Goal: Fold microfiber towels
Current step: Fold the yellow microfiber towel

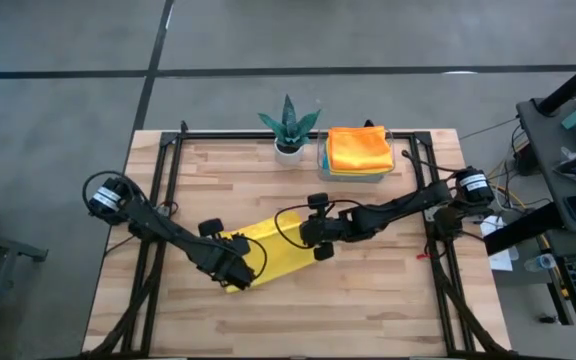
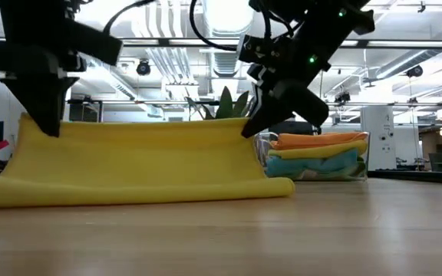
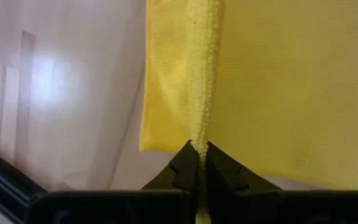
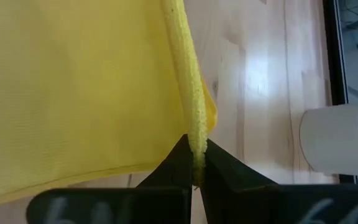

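My left claw [image 3: 199, 163] is pinched fully closed on the hem of the yellow towel [image 1: 268, 250], the thick edge running straight up from between my fingertips. My right claw [image 4: 196, 163] is clamped just as tight on the same towel's edge at the other corner. Seen from table height, I hold that edge lifted off the wooden table [image 1: 368, 290] between both claws, stretched level, while the lower part of the cloth lies doubled on the boards beneath.

From above, my left arm reaches in from the table's left side, angled down toward the middle, its claw at the towel's left corner. My right arm stretches in from the right side, low and nearly straight, its claw at the towel's right corner.

Farther back, near the table's far edge, a clear tray [image 1: 323, 160] holds a stack of folded towels [image 1: 358, 148], an orange one on top, with yellow and blue layers showing under it in the low view. Just beside the tray stands a spiky green plant [image 1: 289, 122] in a white pot [image 4: 337, 138].
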Controlling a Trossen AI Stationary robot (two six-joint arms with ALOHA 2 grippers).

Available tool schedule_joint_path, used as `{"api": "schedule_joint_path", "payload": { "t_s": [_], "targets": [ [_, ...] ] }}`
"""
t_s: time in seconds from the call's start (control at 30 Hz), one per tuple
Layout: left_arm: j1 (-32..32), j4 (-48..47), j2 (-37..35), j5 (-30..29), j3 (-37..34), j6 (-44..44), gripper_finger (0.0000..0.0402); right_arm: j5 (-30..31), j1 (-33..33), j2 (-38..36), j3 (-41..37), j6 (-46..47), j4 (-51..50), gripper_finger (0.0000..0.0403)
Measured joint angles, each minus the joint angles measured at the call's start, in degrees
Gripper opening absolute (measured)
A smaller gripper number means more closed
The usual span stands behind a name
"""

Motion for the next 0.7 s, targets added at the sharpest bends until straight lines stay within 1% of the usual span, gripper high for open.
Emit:
{"api": "schedule_joint_path", "payload": {
  "t_s": [0.1,0.37,0.7],
  "targets": [
    [1.02,-0.07,0.0,-1.18,-1.37,0.08,0.0001,-0.02,-0.68,0.0,-0.86,-0.03,2.04,0.0008],
    [2.79,-0.13,0.04,-3.43,-2.31,1.68,0.0001,0.14,-1.59,0.0,-0.98,-0.03,2.08,0.0008],
    [2.96,0.11,0.07,-3.58,-2.69,2.98,0.0001,0.13,-1.9,0.0,-1.01,-0.22,2.92,0.0008]
  ]
}}
